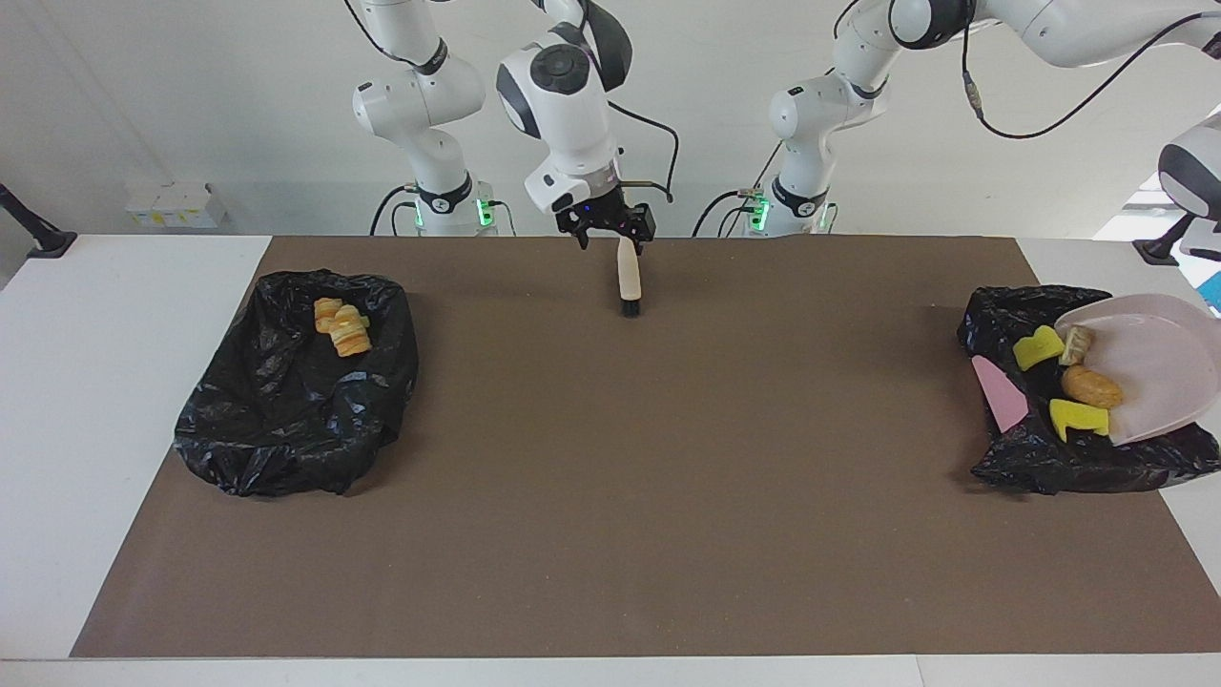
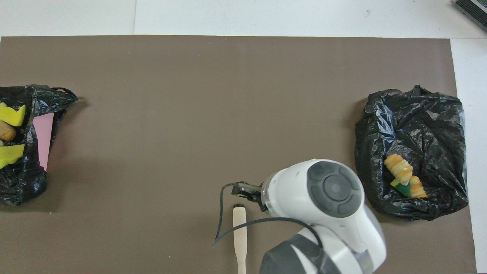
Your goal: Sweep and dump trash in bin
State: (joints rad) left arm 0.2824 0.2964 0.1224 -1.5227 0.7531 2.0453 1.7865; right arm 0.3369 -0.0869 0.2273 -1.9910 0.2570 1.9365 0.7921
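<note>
Now right fingers [image 1: 645, 227] spread over smooth brush [image 1: 628, 272]; left fingers unseen, clenched; spongy trash [image 1: 1078, 417] on crinkled bag [image 1: 1068, 458].

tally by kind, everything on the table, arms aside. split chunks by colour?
Yellow chunks: 2
Tan or orange-brown chunks: 4
Green-and-yellow chunk: 1
Black bags: 2
Brush: 1
Dustpan: 1
Flat pink piece: 1
Total: 12
</note>
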